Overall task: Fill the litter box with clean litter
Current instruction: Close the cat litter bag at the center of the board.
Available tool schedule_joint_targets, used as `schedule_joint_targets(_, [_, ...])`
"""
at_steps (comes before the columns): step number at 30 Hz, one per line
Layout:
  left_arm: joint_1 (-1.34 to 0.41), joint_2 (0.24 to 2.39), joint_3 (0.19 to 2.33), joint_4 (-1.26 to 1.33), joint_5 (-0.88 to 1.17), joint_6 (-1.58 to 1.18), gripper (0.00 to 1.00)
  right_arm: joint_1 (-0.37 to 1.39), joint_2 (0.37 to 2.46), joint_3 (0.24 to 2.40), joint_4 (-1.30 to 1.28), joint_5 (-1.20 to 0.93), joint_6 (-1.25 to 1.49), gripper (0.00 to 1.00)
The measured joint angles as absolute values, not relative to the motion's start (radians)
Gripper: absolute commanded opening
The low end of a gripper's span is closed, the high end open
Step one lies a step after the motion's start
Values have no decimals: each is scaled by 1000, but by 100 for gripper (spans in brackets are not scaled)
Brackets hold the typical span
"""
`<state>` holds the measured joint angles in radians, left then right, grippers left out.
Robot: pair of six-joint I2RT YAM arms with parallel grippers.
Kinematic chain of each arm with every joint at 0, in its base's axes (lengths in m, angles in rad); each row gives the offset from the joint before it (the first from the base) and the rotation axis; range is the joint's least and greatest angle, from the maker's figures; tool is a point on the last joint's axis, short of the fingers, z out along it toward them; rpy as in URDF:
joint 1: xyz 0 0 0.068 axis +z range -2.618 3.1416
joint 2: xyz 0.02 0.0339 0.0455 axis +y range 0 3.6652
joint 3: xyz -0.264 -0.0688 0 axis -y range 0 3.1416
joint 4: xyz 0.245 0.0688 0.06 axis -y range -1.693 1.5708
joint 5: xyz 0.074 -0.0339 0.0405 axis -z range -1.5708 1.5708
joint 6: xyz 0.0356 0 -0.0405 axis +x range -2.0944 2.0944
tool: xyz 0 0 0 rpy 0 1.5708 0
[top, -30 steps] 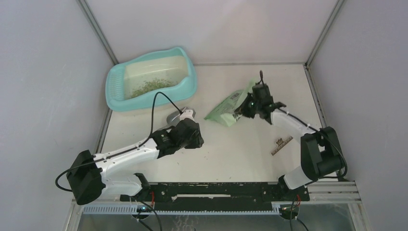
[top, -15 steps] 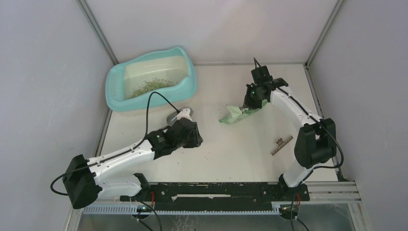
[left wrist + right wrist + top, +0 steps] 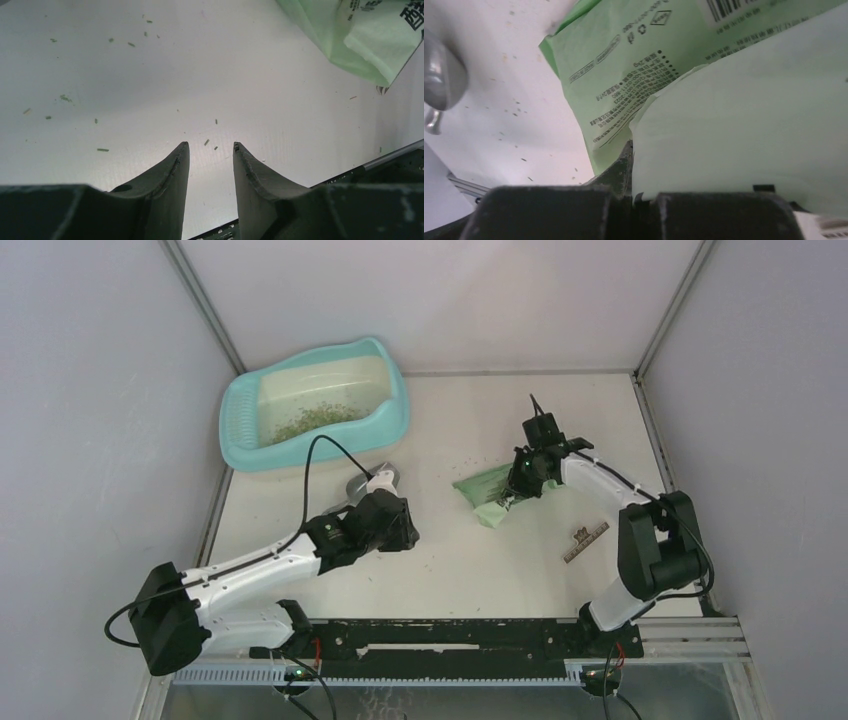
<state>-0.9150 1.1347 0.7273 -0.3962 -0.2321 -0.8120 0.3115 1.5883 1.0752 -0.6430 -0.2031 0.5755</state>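
1. Looking down from the top cam: the litter box sits at the far-left corner of the table, with a thin patch of litter inside. The right gripper is down on the green bag mid-table. A metal scoop lies just beside the left arm's wrist.
2. Left wrist cam: the left gripper has its fingers spread with nothing between them, over white table dotted with stray bits. A corner of the bag pokes in top right.
3. Right wrist cam: fingers pressed together, pinching a fold of the bag. The scoop peeks in at the left edge.
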Motion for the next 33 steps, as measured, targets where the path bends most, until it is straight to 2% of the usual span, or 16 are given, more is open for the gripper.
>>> schedule_joint_targets(6, [-915,1135,727,-392,-233,-812,42,348,1646,1086,-501,-216,643,0])
schedule_joint_targets(15, [-894,1126,715,-398,-234,-812,43,370,1831,1245,-390,-244,683,2])
schedule_joint_targets(17, [-888,1126,715,-399,-234,-812,43,370,1845,1262,-382,-245,683,17])
schedule_joint_targets(22, [-882,1126,715,-399,-233,-812,43,380,1818,1251,-401,-245,679,36])
schedule_joint_targets(26, [-881,1125,715,-400,-233,-812,45,391,1676,1145,-448,-233,680,50])
schedule_joint_targets(28, [-881,1123,715,-403,-233,-811,48,392,1571,1089,-495,-212,677,59])
schedule_joint_targets(29, [-881,1120,715,-406,-232,-810,50,390,1512,1066,-524,-202,675,68])
schedule_joint_targets(31, [-881,1110,715,-411,-232,-803,59,379,1412,1042,-571,-181,677,80])
schedule_joint_targets(33, [-881,1100,715,-416,-232,-791,65,350,1311,1025,-615,-151,670,83])
